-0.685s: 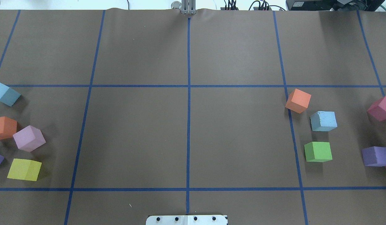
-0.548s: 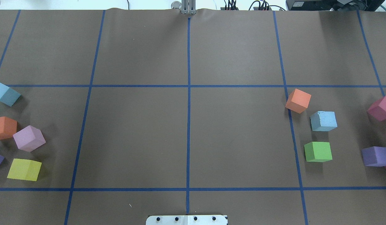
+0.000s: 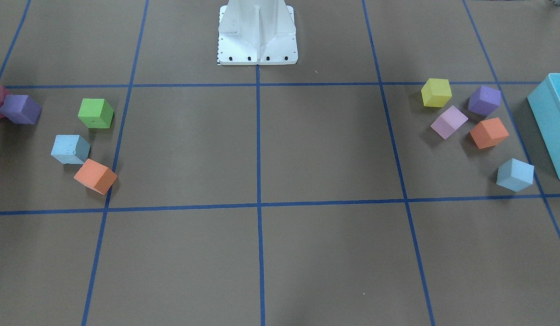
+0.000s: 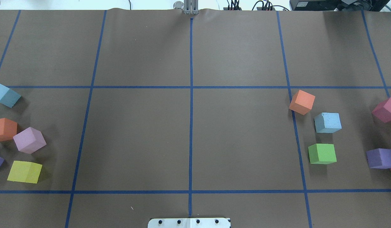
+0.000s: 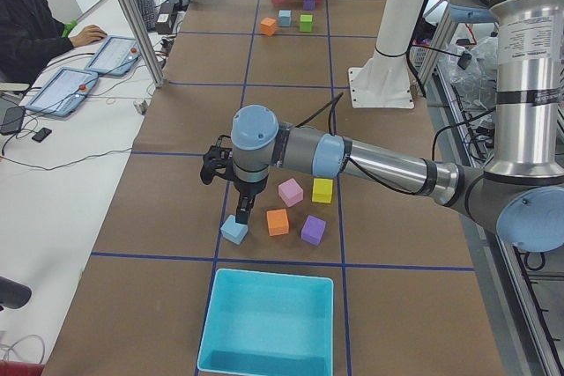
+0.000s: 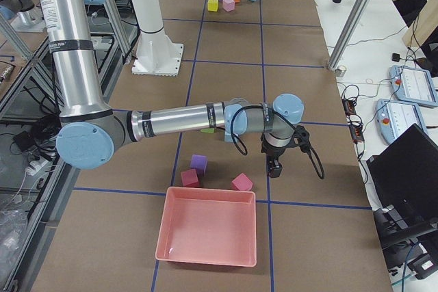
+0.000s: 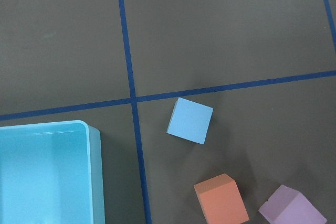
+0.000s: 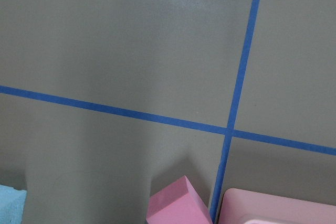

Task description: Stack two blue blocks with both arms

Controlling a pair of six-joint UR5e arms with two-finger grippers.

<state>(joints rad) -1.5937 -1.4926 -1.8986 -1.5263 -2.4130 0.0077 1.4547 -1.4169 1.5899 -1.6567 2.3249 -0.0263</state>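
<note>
Overhead exterior view has the two blue blocks unstacked at opposite ends of the table. The plain blue block lies far to the left of the white base, and the dimpled blue block lies far to the base's right. Each sits flat on the brown paper.

Seen from exterior left, the left gripper points down high over the plain block. I cannot tell how far its fingers are parted, but they do not touch the foam. The left wrist camera looks straight down on that block, a little below the middle of its view.

Seen from exterior right, the right gripper hangs high over bare paper, farther from the base than the cubes there. The dimpled block is not beneath it; the right wrist camera catches only a pale blue corner at its lower left edge. The right gripper's opening cannot be told either.

An orange cube, a lilac cube and a yellow cube sit nearer the base than the plain block, with the turquoise bin farther out. By the dimpled block, a second orange cube lies farther from the base and a green cube nearer. The pink bin is farthest from the base.
</note>
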